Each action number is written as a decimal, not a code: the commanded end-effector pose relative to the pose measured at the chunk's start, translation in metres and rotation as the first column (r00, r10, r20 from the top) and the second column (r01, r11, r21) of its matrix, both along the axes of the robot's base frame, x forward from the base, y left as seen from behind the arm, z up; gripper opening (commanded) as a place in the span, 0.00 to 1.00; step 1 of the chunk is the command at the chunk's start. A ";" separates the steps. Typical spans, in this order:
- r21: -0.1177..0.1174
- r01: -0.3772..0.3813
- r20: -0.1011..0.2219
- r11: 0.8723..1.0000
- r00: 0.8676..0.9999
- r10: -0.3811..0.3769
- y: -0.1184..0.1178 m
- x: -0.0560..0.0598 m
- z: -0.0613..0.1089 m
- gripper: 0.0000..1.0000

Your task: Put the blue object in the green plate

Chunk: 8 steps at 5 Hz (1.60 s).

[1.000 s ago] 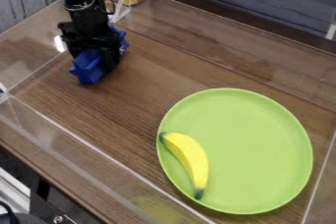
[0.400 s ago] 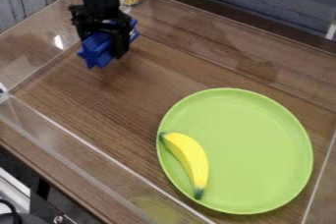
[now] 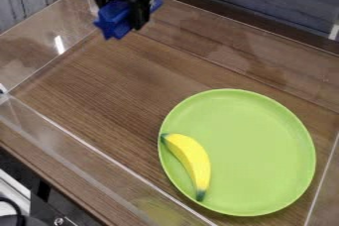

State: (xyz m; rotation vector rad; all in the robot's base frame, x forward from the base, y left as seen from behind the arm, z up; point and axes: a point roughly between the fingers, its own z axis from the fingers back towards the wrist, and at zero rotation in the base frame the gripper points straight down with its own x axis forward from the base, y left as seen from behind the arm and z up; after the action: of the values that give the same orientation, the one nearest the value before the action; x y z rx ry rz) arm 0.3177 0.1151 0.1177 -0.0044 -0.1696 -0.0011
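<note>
The blue object (image 3: 115,23), a royal-blue block, hangs above the far left of the wooden table. My gripper (image 3: 123,12) is shut on it from above, its black fingers on either side of the block's upper part. The arm above the gripper is cut off by the top edge of the picture. The green plate (image 3: 272,111) lies flat at the near right of the table, well away from the gripper.
A yellow banana (image 3: 189,162) lies in the near-left part of the plate. Clear plastic walls (image 3: 40,42) ring the table on the left, front and back. Bare brown wood (image 3: 159,76) stretches between gripper and plate.
The gripper has risen and shifted back and to the right, carrying the blue block up off the table. Plate and banana have not moved.
</note>
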 end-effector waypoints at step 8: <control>-0.024 0.217 0.087 0.976 0.973 -0.214 -0.219 -0.064 0.063 1.00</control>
State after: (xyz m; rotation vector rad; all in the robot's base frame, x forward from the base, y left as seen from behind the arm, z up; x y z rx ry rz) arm 0.2527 -0.1045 0.1701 -0.0500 -0.2096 -0.2218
